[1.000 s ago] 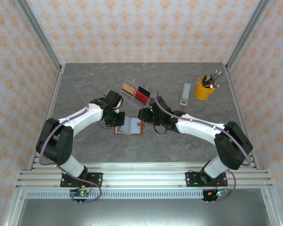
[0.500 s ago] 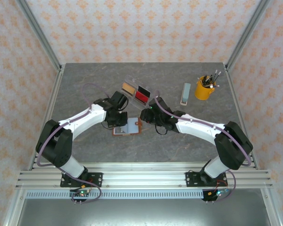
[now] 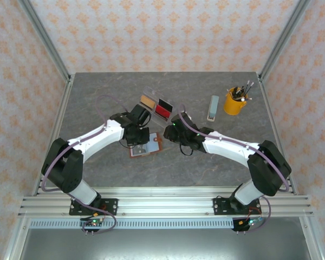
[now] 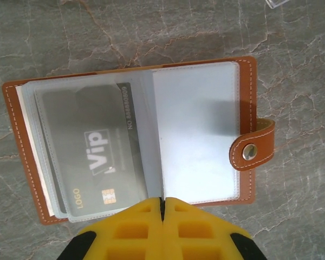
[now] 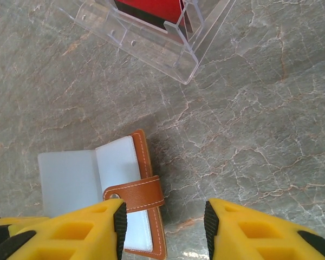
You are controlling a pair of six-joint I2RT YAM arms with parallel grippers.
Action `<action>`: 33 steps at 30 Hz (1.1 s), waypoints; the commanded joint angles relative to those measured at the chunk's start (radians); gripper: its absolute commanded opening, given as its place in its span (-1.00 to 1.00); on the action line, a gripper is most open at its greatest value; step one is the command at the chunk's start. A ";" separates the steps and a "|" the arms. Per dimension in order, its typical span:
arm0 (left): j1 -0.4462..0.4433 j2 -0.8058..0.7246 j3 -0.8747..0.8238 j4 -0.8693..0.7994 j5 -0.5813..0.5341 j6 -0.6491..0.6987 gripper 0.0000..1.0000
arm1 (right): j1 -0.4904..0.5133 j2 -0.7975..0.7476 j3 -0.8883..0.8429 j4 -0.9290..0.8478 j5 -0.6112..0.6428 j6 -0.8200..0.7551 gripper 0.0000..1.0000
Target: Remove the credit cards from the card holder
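Observation:
The brown card holder (image 3: 147,145) lies open on the table, between both grippers. In the left wrist view its card holder (image 4: 246,116) shows clear pocket pages, and a grey "Vip" credit card (image 4: 95,157) sits inside a left pocket. My left gripper (image 4: 163,201) is shut at the holder's near edge, its tips meeting on the rim of one raised pocket page. My right gripper (image 5: 162,227) stands open over bare table beside the snap strap (image 5: 135,194), gripping nothing. A tan card (image 3: 147,101), a red card (image 3: 162,111) and a black card (image 3: 165,102) rest in the clear tray.
The clear acrylic tray (image 3: 151,93) stands just behind the holder, its corner (image 5: 181,73) close ahead of the right gripper. A yellow cup of pens (image 3: 235,101) and a slim grey-green box (image 3: 213,108) are at the back right. Metal frame posts border the table.
My left gripper has moved right, over the holder's middle. The holder has turned a little and now lies tilted. The right gripper has barely shifted and stays open.

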State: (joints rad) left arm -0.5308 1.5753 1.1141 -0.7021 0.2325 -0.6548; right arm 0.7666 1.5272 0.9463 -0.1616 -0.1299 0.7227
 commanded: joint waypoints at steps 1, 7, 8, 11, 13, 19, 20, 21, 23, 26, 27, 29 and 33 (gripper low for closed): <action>-0.014 0.009 0.022 0.012 0.017 -0.017 -0.82 | -0.006 -0.015 0.006 -0.024 0.032 0.013 -0.12; -0.013 0.055 0.018 0.052 0.061 -0.017 -0.81 | -0.006 -0.011 0.006 -0.027 0.035 0.014 -0.12; -0.013 0.061 0.017 0.064 0.073 -0.017 -0.81 | -0.007 -0.010 0.006 -0.027 0.035 0.014 -0.12; -0.013 0.076 0.018 0.087 0.098 -0.017 -0.81 | -0.007 -0.011 0.006 -0.030 0.038 0.014 -0.12; -0.013 0.087 0.020 0.099 0.113 -0.016 -0.79 | -0.007 -0.011 0.006 -0.029 0.039 0.014 -0.12; -0.014 0.113 0.018 0.140 0.155 -0.015 -0.64 | -0.008 -0.012 0.006 -0.036 0.046 0.012 -0.12; -0.013 0.118 0.020 0.145 0.159 -0.016 -0.59 | -0.007 -0.013 0.006 -0.037 0.046 0.012 -0.13; -0.013 0.121 0.020 0.150 0.165 -0.015 -0.54 | -0.007 -0.014 0.006 -0.036 0.047 0.012 -0.12; -0.014 0.121 0.025 0.158 0.181 -0.010 -0.45 | -0.007 -0.019 0.006 -0.042 0.050 0.011 -0.12; -0.012 0.084 0.027 0.191 0.214 0.003 -0.23 | -0.007 -0.030 0.003 -0.053 0.067 0.011 -0.12; -0.011 0.070 0.029 0.205 0.231 0.004 -0.17 | -0.007 -0.036 0.000 -0.057 0.081 0.013 -0.12; -0.010 0.060 0.035 0.212 0.244 0.009 -0.10 | -0.007 -0.046 -0.008 -0.058 0.097 0.014 -0.12; 0.006 0.073 0.034 0.212 0.248 0.014 -0.04 | -0.008 -0.057 -0.009 -0.064 0.105 0.009 -0.12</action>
State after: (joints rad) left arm -0.5350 1.6802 1.1290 -0.5148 0.4572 -0.6544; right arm 0.7647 1.5024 0.9459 -0.1982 -0.0723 0.7261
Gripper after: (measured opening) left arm 0.476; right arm 0.439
